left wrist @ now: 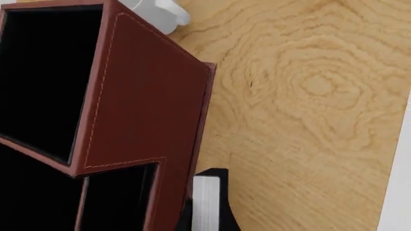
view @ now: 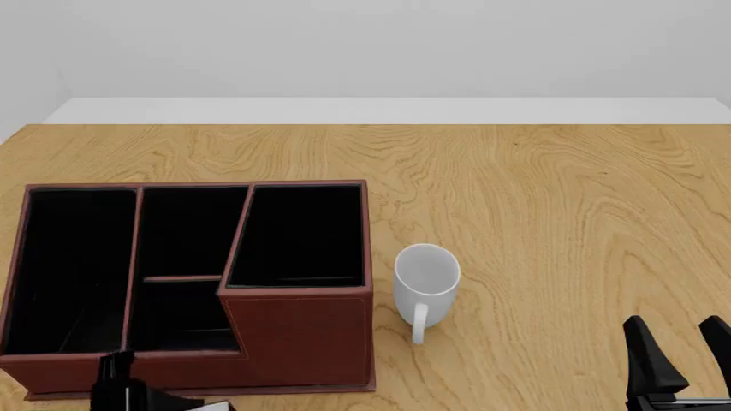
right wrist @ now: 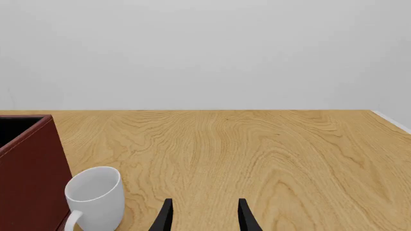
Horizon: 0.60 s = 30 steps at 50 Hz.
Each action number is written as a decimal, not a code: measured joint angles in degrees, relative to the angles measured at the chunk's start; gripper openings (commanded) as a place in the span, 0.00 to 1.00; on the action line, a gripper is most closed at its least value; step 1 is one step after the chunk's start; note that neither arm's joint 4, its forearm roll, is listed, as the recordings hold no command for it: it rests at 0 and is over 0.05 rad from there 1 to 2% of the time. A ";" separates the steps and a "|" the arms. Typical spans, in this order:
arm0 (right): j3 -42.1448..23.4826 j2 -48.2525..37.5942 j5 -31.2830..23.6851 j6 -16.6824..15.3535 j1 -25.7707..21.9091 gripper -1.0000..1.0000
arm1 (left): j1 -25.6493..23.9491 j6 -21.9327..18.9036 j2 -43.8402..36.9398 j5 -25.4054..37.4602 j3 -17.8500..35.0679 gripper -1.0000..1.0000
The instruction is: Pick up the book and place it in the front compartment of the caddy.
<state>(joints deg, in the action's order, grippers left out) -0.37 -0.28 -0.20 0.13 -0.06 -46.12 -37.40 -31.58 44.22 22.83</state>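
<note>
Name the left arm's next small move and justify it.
Probably carry the left gripper forward and over the caddy, toward its low front section. Its jaws appear closed on the book, which sits outside the caddy's wall, not yet above any opening.

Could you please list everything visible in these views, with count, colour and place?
caddy: one, red-brown with black inside, near left of the table.
mug: one, white, upright just right of the caddy, handle toward the camera.
book: one, black cover with pale page edges, beside the caddy's outer wall in the left wrist view, not yet in any compartment.
table: one, light wood grain.
left tool: black, at the caddy's near left corner; state unclear.
right tool: black, open, empty, at the near right.
</note>
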 measured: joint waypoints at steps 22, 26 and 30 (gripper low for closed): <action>0.00 0.00 0.00 0.00 0.00 1.00 | 6.04 -9.94 9.14 8.66 5.91 0.00; 0.00 0.00 0.00 0.00 0.00 1.00 | 6.74 -11.63 10.65 10.06 7.55 0.00; 0.00 0.00 0.00 0.00 0.00 1.00 | 7.62 -13.25 11.86 11.18 9.31 0.00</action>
<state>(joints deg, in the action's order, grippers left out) -0.37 -0.28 -0.21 0.13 -0.06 -38.50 -50.65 -19.72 55.40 32.14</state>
